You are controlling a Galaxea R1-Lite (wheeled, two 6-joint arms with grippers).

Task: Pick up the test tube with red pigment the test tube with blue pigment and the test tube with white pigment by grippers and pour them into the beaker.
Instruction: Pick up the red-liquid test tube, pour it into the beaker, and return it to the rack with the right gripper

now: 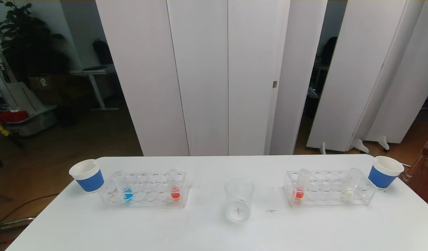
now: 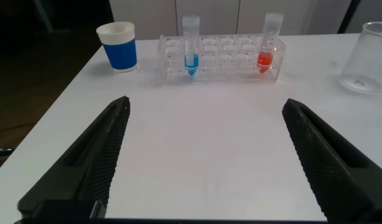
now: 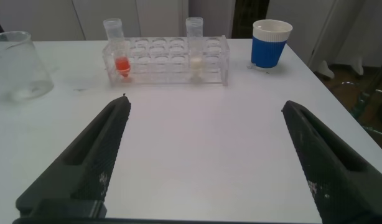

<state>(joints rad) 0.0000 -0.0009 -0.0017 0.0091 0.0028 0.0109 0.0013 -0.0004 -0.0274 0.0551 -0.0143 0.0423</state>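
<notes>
Probably lab: test-tube racks (image 1: pixel 145 190), beaker (image 1: pixel 238 198)

Only the fingers of the two grippers show, each pair in its own wrist view; the head view shows no part of the robot. The left gripper (image 2: pixel 205 162) has two black fingers (image 2: pixel 91 165), long and flat-sided, tapering from a broad base to a narrow blunt tip. Their inner faces carry a fine dotted, knurled texture, while the outer sides look smooth and matte. The right gripper (image 3: pixel 205 162) has the same build: black tapered fingers (image 3: pixel 94 162) with the same grainy inner pads, flecked with a few pale specks. No cables, screws or markings show.
</notes>
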